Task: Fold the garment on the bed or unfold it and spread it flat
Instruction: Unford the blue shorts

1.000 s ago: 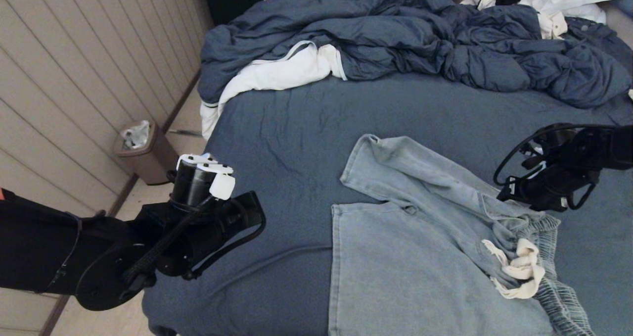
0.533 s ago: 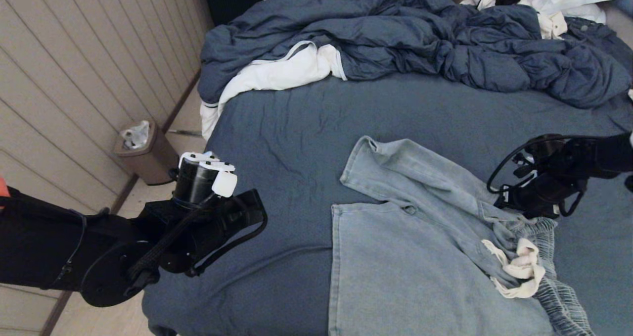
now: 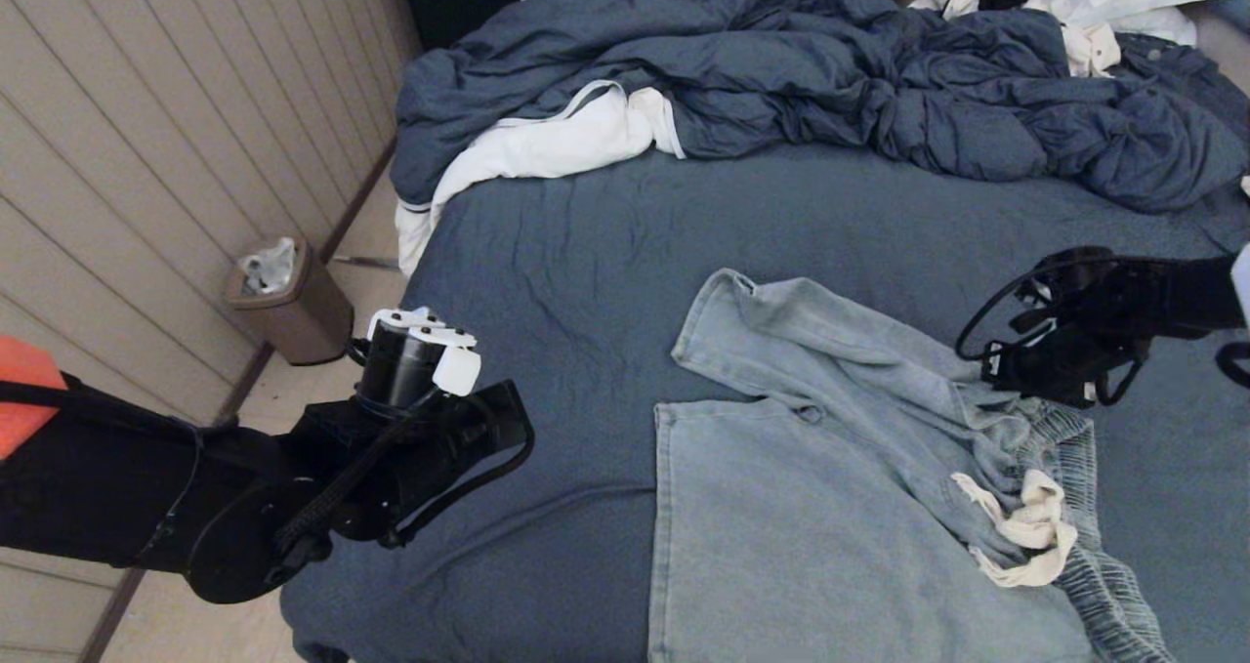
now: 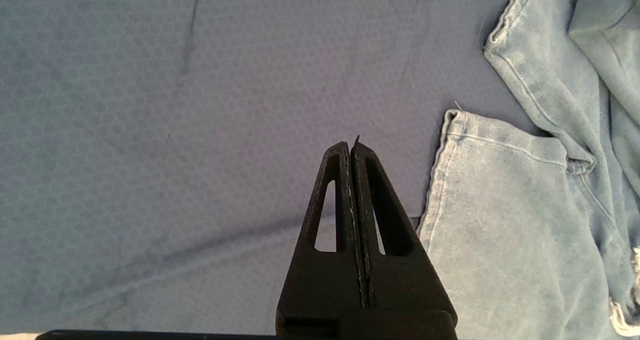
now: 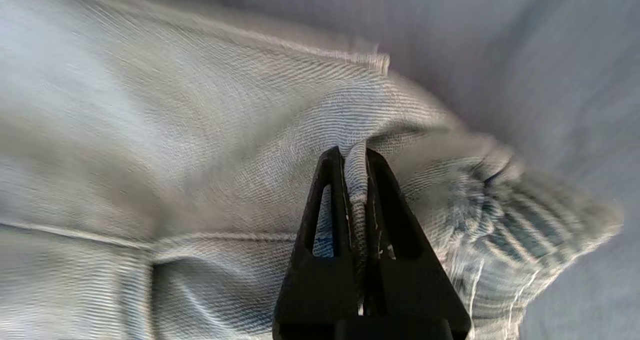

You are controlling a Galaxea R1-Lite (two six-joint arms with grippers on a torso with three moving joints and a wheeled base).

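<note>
The garment (image 3: 830, 507), light blue denim-look shorts, lies rumpled on the bed (image 3: 605, 253) at the near right, one leg angled toward the far left, cream drawstring (image 3: 1025, 536) bunched by the ribbed waistband. My right gripper (image 5: 354, 152) is shut on a pinched fold of the garment (image 5: 200, 129) near the waistband; in the head view it shows at the garment's right edge (image 3: 1006, 375). My left gripper (image 4: 350, 144) is shut and empty above bare sheet, left of a leg hem (image 4: 450, 124); the left arm (image 3: 293, 468) hangs over the bed's near-left corner.
A puffy dark blue duvet (image 3: 830, 67) is heaped across the far side of the bed, with a white cloth (image 3: 537, 145) at its left end. A brown bin (image 3: 283, 297) stands on the floor by the panelled wall.
My right gripper came down and left onto the garment's waistband edge and shut on a fold of it. The left arm shifted slightly to the right.
</note>
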